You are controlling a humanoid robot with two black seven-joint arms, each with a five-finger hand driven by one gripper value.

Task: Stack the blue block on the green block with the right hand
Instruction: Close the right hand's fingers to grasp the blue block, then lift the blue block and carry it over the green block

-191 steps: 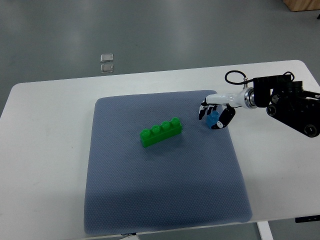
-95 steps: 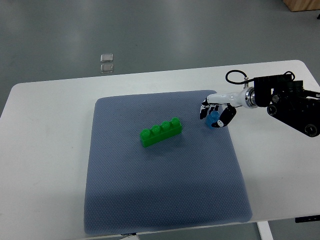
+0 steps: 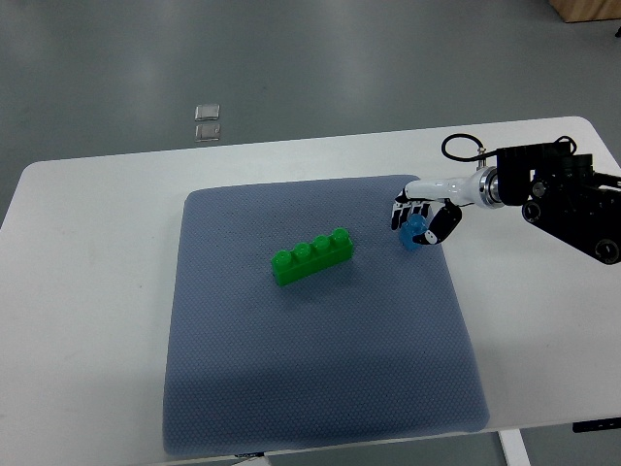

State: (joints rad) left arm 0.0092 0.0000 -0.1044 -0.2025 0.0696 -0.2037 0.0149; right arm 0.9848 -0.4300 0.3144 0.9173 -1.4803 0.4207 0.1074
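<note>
A long green block [image 3: 311, 255] with several studs lies at a slant near the middle of the blue-grey mat [image 3: 310, 369]. To its right, at the mat's upper right part, my right hand [image 3: 419, 221] is curled around a small blue block [image 3: 415, 232], which shows between the fingers and still rests on the mat. The right arm reaches in from the picture's right edge. About a block's length of bare mat separates the blue block from the green one. No left arm shows.
The mat covers the middle of a white table [image 3: 87, 291]. Two small clear squares [image 3: 207, 121] lie on the grey floor beyond the table's far edge. A wooden corner [image 3: 582, 8] shows at the top right.
The right hand has tightened on the blue block. The green block has stayed put.
</note>
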